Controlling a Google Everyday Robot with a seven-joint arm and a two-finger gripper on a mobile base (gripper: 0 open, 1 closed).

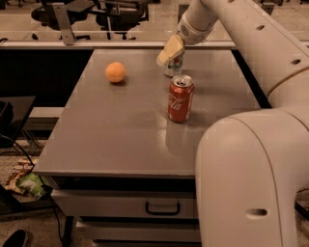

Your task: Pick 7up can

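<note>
Gripper: the gripper (170,51) hangs at the far side of the surface (116,140), at the end of the arm (251,43) that reaches in from the upper right. It tilts down to the left.
Gripper opening: cannot tell whether it is wide, narrow or closed on anything. Its pale front face hides that part.
7up can: the 7up can (175,70) stands upright on the surface near the far edge, right of the middle. Only its lower body shows, as the gripper covers its top.
Gripper and can: they overlap in this view. Whether they touch cannot be told.
Red cola can: the red cola can (180,99) stands upright just in front of the 7up can, nearer the camera, with its silver top and opening in view. It is apart from the gripper.
Orange: the orange (115,72) lies on the far left part of the surface, well apart from both cans.
Robot body: the robot body (251,183), large, white and rounded, fills the lower right and hides the surface's near right corner.
Drawer: the drawer (120,205) sits under the surface's front edge and has a dark handle (162,209).
Floor: a crumpled wrapper (26,183) lies at the lower left.
Background: office chairs (116,12) stand beyond the far edge.
</note>
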